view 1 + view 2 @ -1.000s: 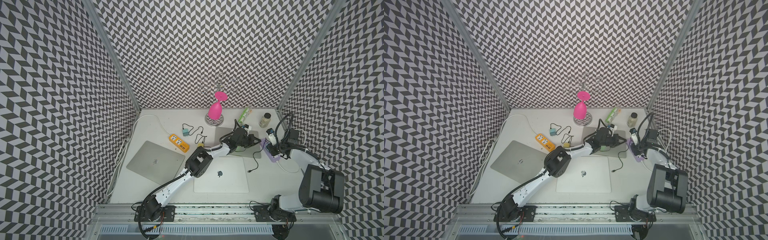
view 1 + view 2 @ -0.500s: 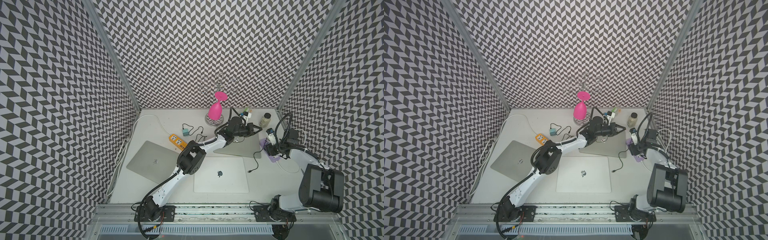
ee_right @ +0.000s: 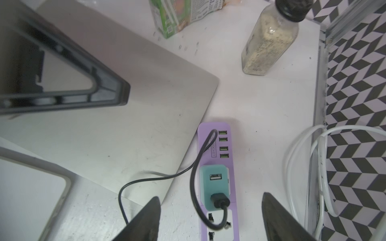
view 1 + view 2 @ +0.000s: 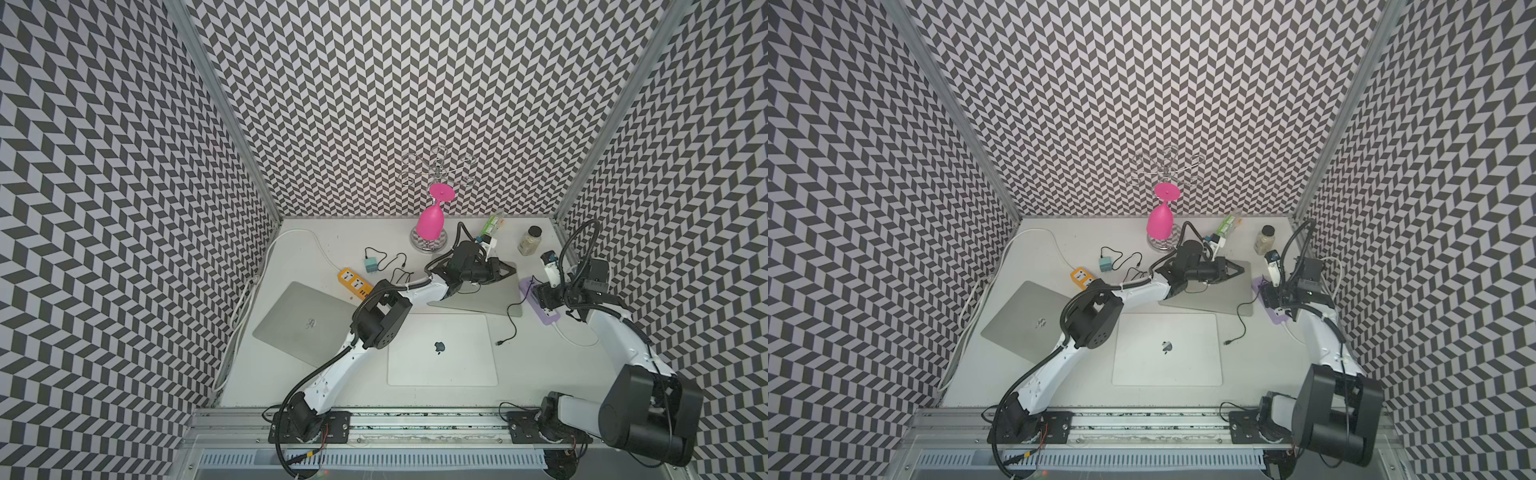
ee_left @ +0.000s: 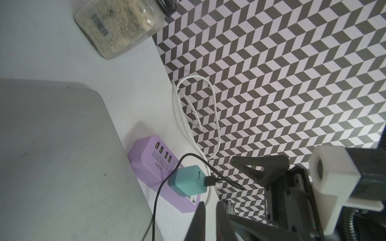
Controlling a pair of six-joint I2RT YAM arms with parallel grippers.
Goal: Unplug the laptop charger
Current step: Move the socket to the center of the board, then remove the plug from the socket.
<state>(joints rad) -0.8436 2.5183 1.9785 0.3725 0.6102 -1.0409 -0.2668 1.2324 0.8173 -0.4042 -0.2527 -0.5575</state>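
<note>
My right tool (image 3: 210,219) hangs with jaws spread wide, empty, straddling the teal charger (image 3: 214,184) still seated in the purple power strip (image 3: 217,229) near the counter's (image 3: 261,116) right edge. My left tool (image 5: 210,221), nearly closed on nothing, hovers over the grey laptop (image 4: 482,297). The charger looks light, hard and smooth — I'd pinch its flat sides, not the limp black cable (image 3: 194,167); the light strip may lift too. Room is tight — patterned wall (image 3: 355,83) and white cord (image 3: 300,167) just beside.

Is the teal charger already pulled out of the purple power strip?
No, in the right wrist view the teal charger sits plugged into the purple power strip.
</note>
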